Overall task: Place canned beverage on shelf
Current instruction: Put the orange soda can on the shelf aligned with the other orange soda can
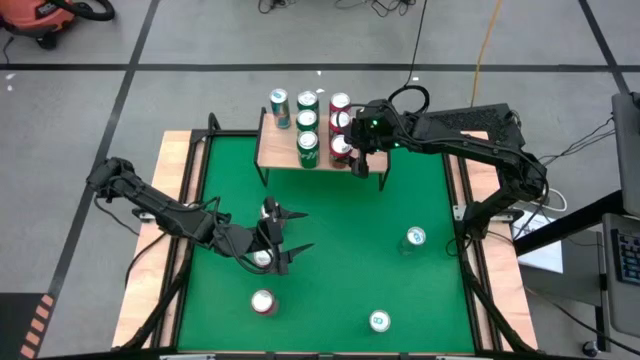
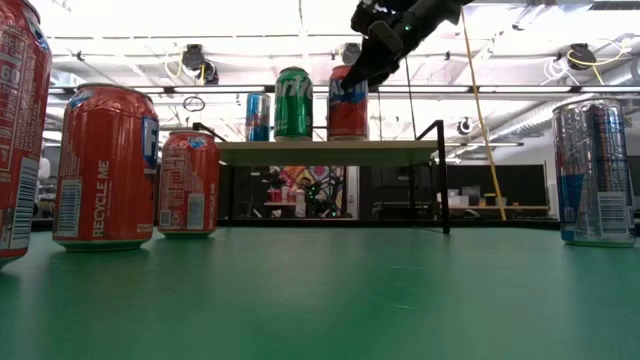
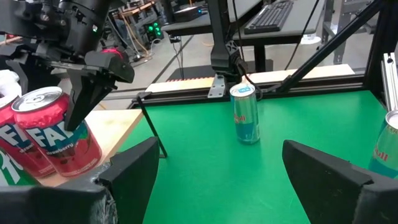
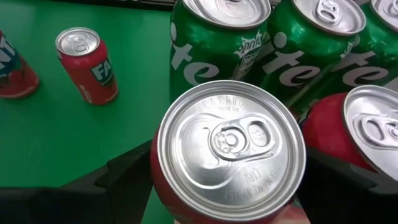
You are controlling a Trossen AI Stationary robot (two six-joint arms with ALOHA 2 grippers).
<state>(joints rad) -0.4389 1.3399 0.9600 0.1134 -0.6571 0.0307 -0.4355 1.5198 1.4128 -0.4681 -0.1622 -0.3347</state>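
Right hand (image 1: 357,150) over the shelf (image 1: 268,150) at its near right corner, fingers spread to either side of a red can (image 4: 230,152): silver lid, pull tab, upright on the light plank. Beside it, green cans (image 1: 308,140). Left hand (image 1: 290,232) wide open, waiting mid-table.

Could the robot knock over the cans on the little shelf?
Maybe. The right gripper has its jaws open around a red can on the shelf, close against the green cans. Pulling away crookedly could tip it or bump its neighbors. It also stands near the shelf's front edge, so a nudge might push it off.
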